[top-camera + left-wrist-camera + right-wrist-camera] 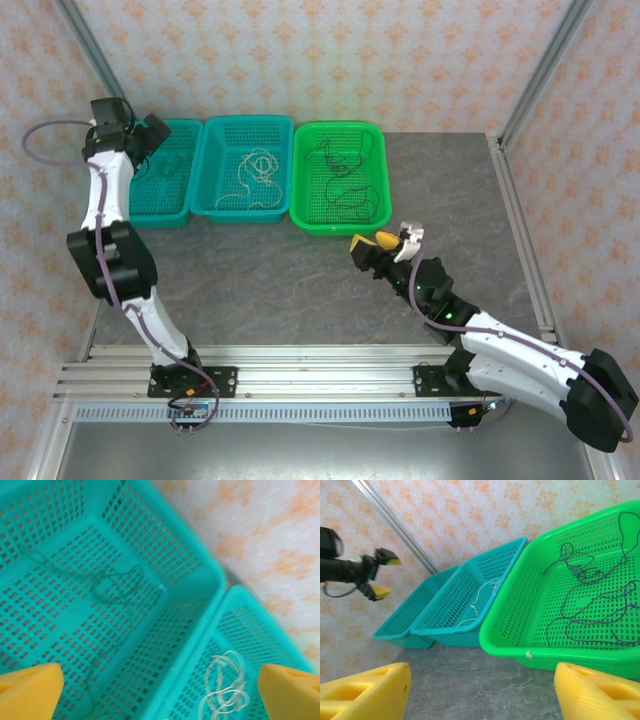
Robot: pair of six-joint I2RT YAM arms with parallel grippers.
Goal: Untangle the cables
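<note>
Upper left of top view: my left gripper [152, 130] hangs over the left teal basket [160, 215].
Left jaws: spread wide, with the yellow pads [30, 692] at the lower corners of the wrist view and nothing between them.
Green-teal cable [107, 587]: loose loops on that basket's floor.
White cable [255, 168]: coiled in the middle basket [245, 212], upper centre.
Black cable [345, 185]: sprawled in the green basket [340, 228], right of the other two.
Right gripper [388, 240]: centre right, over the grey table [280, 280], near the green basket's front rim.
Right jaws: released; I see nothing held.
</note>
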